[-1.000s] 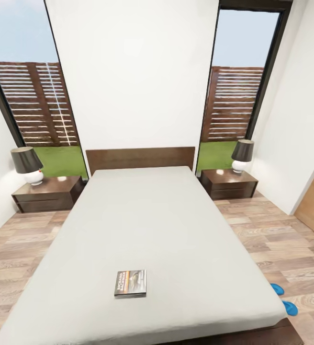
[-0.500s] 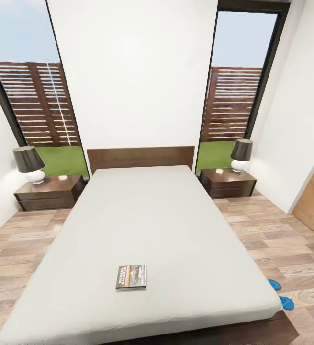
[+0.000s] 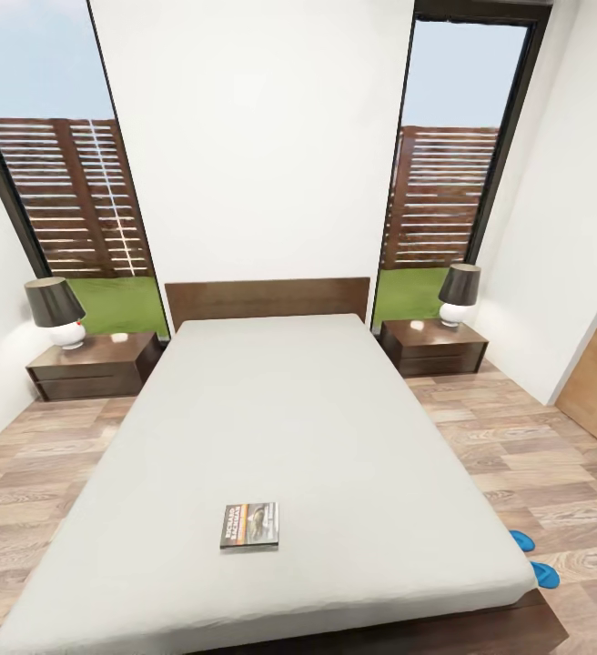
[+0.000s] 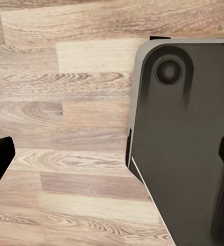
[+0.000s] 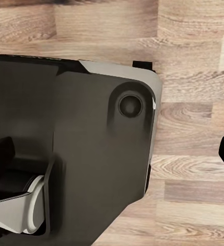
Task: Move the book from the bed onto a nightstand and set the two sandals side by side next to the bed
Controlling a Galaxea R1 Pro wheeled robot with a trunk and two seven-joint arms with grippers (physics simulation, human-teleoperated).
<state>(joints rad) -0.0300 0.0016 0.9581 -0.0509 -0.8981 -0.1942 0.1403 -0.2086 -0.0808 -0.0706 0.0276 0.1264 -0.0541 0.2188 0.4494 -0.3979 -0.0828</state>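
Tool fingers on both my arms hang spread, empty. Small dark paperback book (image 3: 249,526) lies on the pale grey bed (image 3: 289,428); bright blue sandals (image 3: 533,558) beside its foot corner. Nothing done.

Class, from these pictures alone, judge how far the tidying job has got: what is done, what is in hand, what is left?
Nothing looks done. The book still lies on the bed, near its foot. Both nightstands carry only lamps. The two sandals lie on the floor by the bed's foot corner, close together. Nothing is in hand: both wrist views show open fingers above floor. Book and sandals remain.
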